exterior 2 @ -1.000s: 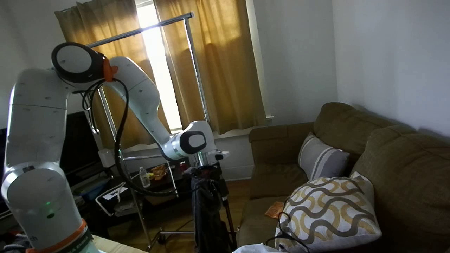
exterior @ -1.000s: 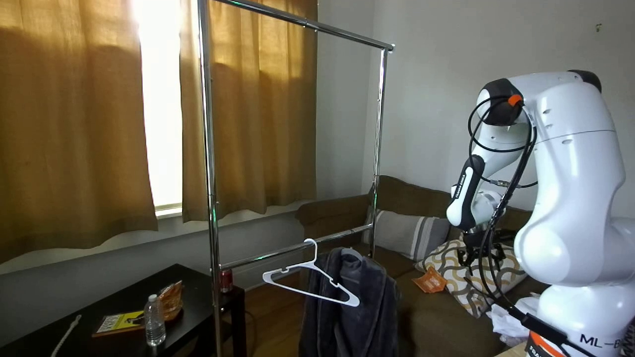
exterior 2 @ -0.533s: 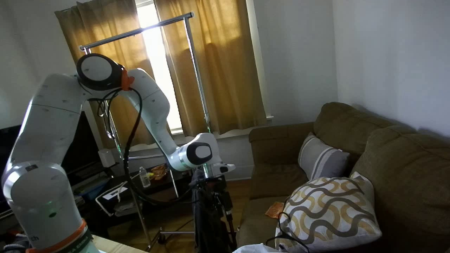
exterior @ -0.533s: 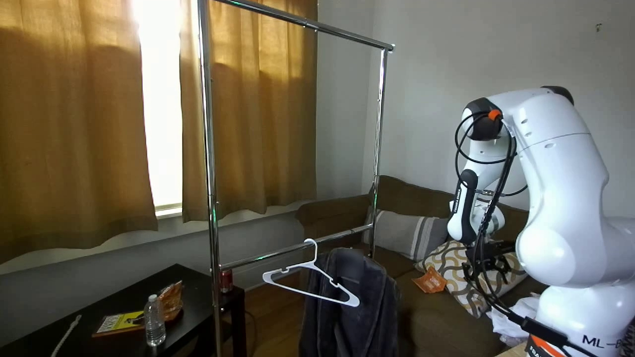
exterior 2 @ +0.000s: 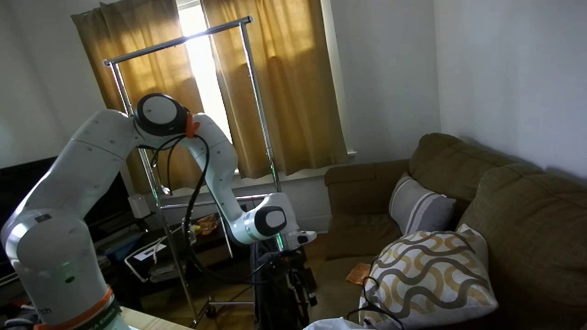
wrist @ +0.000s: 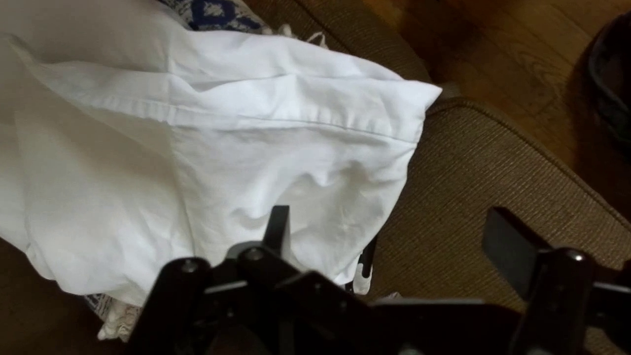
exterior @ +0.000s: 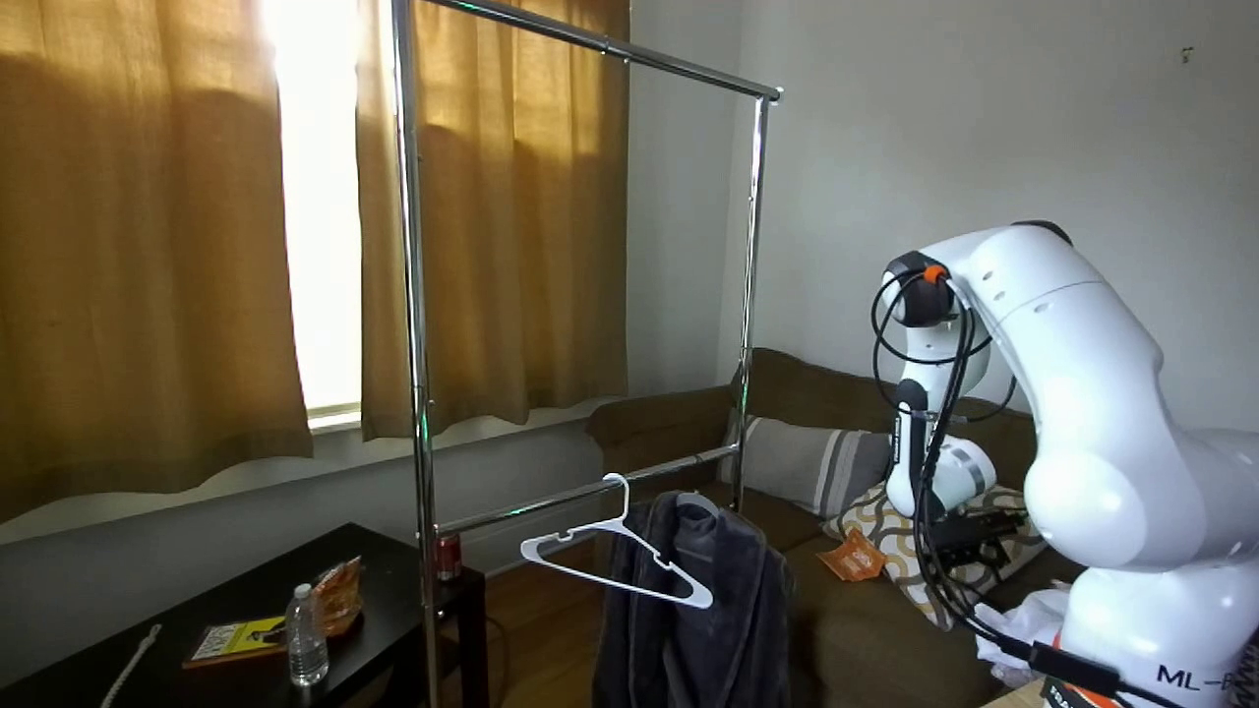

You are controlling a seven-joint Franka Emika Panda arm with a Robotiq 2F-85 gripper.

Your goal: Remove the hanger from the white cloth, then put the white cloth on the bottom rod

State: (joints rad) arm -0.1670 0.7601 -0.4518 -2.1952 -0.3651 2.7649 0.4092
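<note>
The white cloth (wrist: 296, 143) lies on the brown sofa seat in the wrist view. Parts of it show in both exterior views (exterior: 1028, 619) (exterior 2: 335, 324). A black strip with a pale tip (wrist: 364, 276) sticks out under its edge; I cannot tell if this is its hanger. A thin black loop (exterior 2: 373, 293) lies by the cloth and looks like a hanger. My gripper (wrist: 389, 214) is open and empty, one finger over the cloth's edge, the other over the bare seat. It shows above the sofa in both exterior views (exterior: 974, 556) (exterior 2: 300, 293). The bottom rod (exterior: 531, 507) crosses the rack.
A white hanger (exterior: 620, 551) and a dark garment (exterior: 689, 610) hang at the bottom rod. A patterned pillow (exterior 2: 426, 275) and an orange packet (exterior 2: 359, 273) lie on the sofa (wrist: 468, 197). A black table (exterior: 374, 570) with a bottle (exterior: 306, 639) stands beyond the rack.
The arm has come down, bringing the gripper lower toward the sofa and turning it slightly. It has shifted right in an exterior view. The rack, garment and hanging white hanger have not moved.
</note>
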